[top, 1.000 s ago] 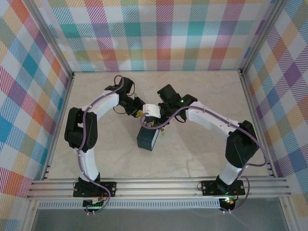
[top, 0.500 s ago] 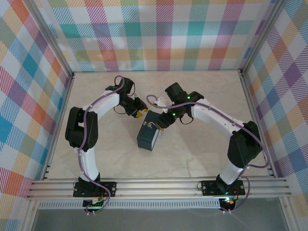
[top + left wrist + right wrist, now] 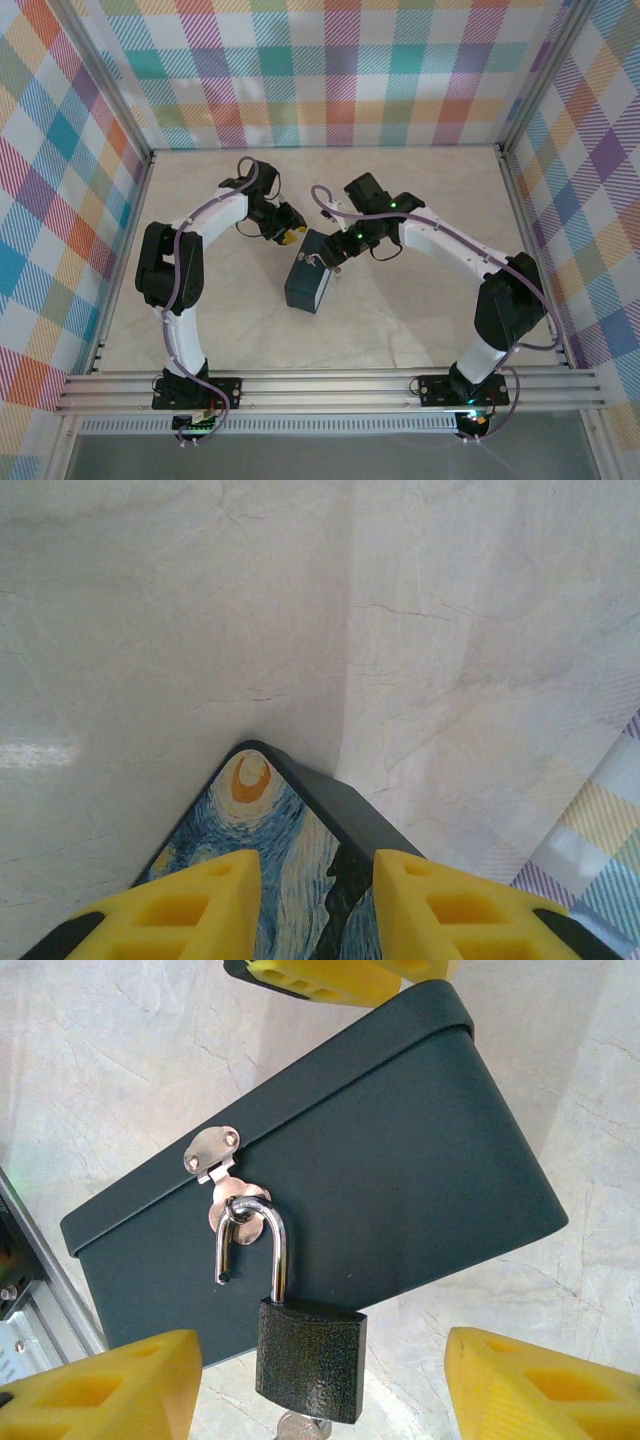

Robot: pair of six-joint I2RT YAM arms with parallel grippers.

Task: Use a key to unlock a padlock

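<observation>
My left gripper [image 3: 312,885] hangs, yellow fingers apart, over a corner of the square dark-blue tin with yellow swirls [image 3: 250,815]. From its metal hasp [image 3: 215,1155] hangs the dark-bodied padlock [image 3: 310,1360], one shackle leg [image 3: 222,1255] free, the silvery key [image 3: 300,1426] in its base. My right gripper [image 3: 322,1372] has backed off, jaws wide: unlocked, I judge.

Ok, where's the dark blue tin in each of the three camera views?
Top external: the tin sits in the middle of the table.
Left wrist: bottom centre, its swirl-painted top below the yellow fingers.
Right wrist: its dark side with the hasp spans the middle.
Shared landmark: the left gripper at the tin's far corner, yellow at the right wrist view's top edge.
</observation>
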